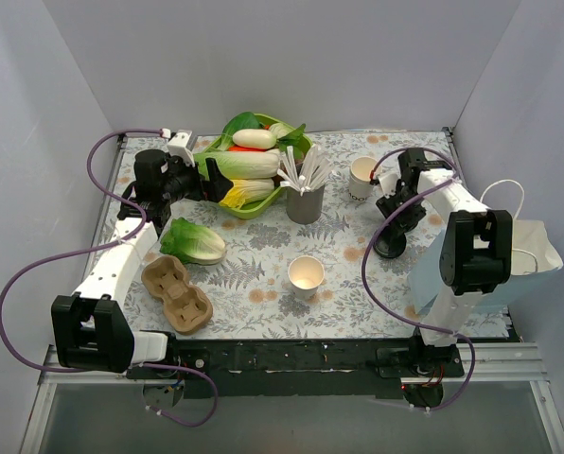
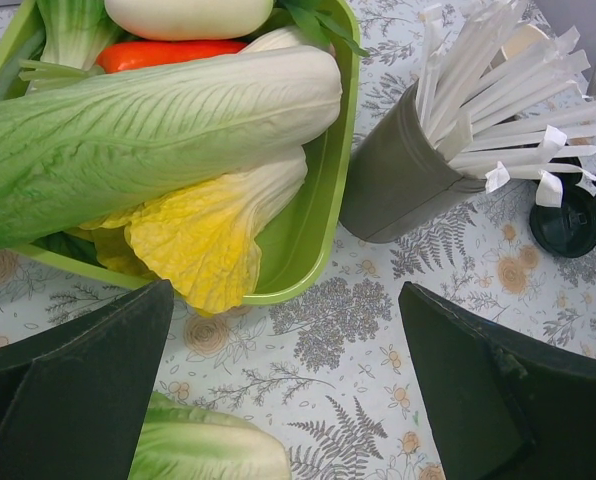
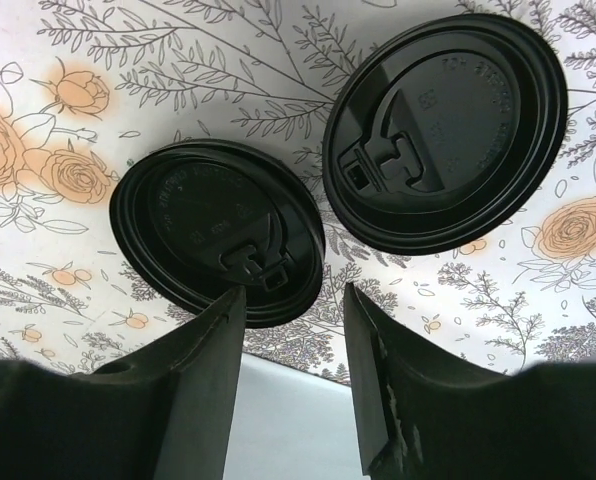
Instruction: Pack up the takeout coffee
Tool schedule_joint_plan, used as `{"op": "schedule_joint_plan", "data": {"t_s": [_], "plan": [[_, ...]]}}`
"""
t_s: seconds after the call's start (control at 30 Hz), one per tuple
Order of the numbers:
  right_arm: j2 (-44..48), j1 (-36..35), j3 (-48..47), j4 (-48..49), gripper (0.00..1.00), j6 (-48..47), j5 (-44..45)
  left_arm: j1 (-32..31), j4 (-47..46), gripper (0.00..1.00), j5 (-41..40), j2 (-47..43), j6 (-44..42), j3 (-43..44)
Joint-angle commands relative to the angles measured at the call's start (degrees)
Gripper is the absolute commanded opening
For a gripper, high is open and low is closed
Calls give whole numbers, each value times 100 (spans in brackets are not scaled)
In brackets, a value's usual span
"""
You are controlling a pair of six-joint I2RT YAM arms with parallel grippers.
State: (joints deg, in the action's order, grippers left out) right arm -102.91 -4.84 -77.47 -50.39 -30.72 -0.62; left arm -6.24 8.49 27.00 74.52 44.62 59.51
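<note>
Right gripper (image 3: 290, 295) stands half-parted, nothing held; left gripper (image 2: 286, 300) gapes wide, empty, over the floral table (image 1: 263, 312) beside the green vegetable tray (image 2: 323, 240). One paper cup (image 1: 306, 274) sits mid-table, a second cup (image 1: 363, 177) far right. Under the right gripper: a black lid (image 3: 218, 232), a second lid (image 3: 443, 130) just beside it.

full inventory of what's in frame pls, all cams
paper cups: 2, cream-white; one front-centre, one far right
lids: 2, black; side by side on the cloth
straw cup: 1, grey, white straws; centre
bowl: 1, green, holds vegetables; far centre
cabbage: 1, green; loose, left
cup carrier: 1, brown; front left
bag: 1, pale; right edge
tablecloth: 1, floral
left gripper: open, by bowl
right gripper: open, over lids
</note>
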Motion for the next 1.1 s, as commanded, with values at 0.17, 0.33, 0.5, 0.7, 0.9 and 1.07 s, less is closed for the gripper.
{"op": "schedule_joint_plan", "data": {"t_s": [0.17,0.33,0.5,0.7,0.9,1.07], "plan": [[-238,97,-251,231,43,93,-34,-26,91,98,-20,-104,-68,193],[-308,132,-198,258,36,136,-70,-26,100,98,-28,-104,-85,228],[-343,168,-207,276,22,145,-69,-26,109,98,-29,-113,-76,211],[-344,212,-207,267,4,145,-52,-26,109,98,-2,-140,-68,193],[-115,220,-364,91,1,137,-166,-26,118,98,24,-227,-59,131],[464,220,-698,-225,1,101,-473,-26,188,98,50,-280,-234,184]]}}
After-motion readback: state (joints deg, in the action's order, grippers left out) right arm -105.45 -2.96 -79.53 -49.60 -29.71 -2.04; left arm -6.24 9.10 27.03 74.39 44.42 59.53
